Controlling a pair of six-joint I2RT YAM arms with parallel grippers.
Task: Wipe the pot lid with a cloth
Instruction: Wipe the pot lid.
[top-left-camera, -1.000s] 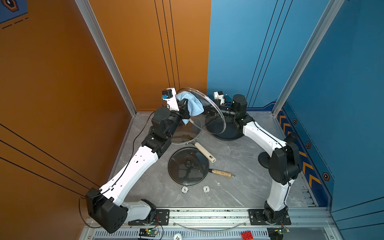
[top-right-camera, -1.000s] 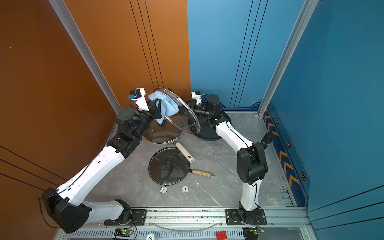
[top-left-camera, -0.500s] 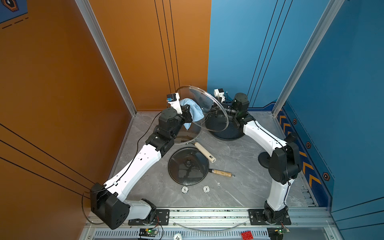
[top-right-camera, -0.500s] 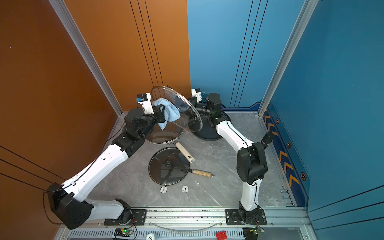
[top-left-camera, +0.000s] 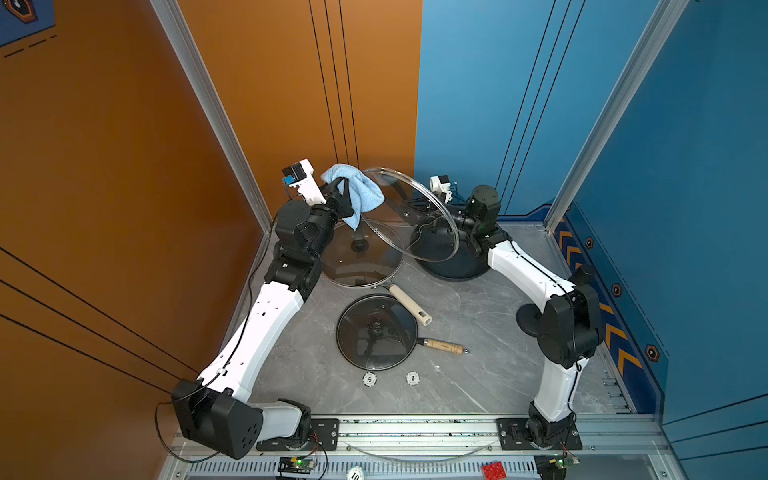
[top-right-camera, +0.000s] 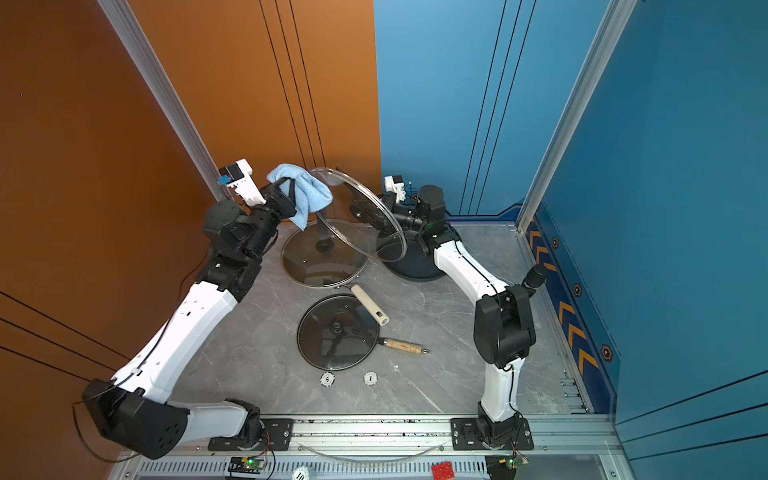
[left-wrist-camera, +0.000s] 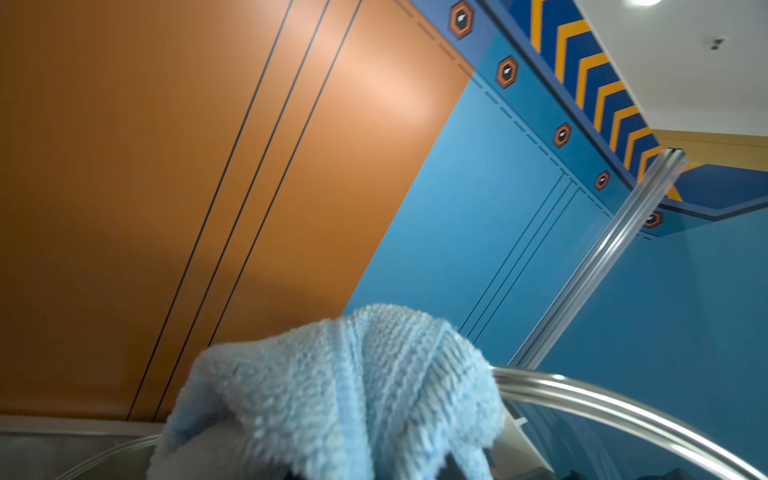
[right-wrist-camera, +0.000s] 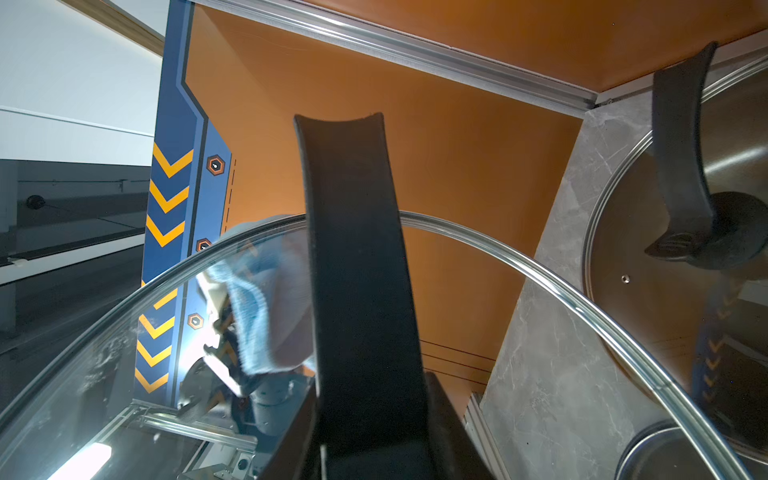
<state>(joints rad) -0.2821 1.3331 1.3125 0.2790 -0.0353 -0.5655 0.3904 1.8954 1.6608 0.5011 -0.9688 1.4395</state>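
Where the two arms meet, above the back of the bench (top-left-camera: 478, 332): lid and cloth, both held up off the surface.
Left gripper (top-left-camera: 338, 195): clamped narrow on the cloth (top-left-camera: 361, 191), fingers pointing up and toward the right gripper.
Cloth: light blue, bunched over the left gripper's tips, one corner hanging below them. In the left wrist view it (left-wrist-camera: 345, 395) fills the foreground.
Right gripper (top-right-camera: 368, 212): closed on the lid's black handle (right-wrist-camera: 357, 270), seen through the glass in both top views.
Lid (top-left-camera: 411, 216): clear glass with a metal rim, tilted steeply on edge between the two grippers, its inner face toward the left one.
Cloth and lid: the cloth sits at the lid's upper rim (left-wrist-camera: 582, 399), on the side away from the right gripper. I cannot tell whether they touch.
Below the left gripper: a second glass lid (top-left-camera: 361, 257) lying flat, with a cream handle (top-left-camera: 409, 305) poking out at its near edge.
Below the right gripper: a dark pan (top-left-camera: 453, 266).
Nearer the arm bases: a small dark lid (top-left-camera: 376, 332) over a pan with a wooden handle (top-left-camera: 442, 345), then two round chips (top-left-camera: 369, 379).
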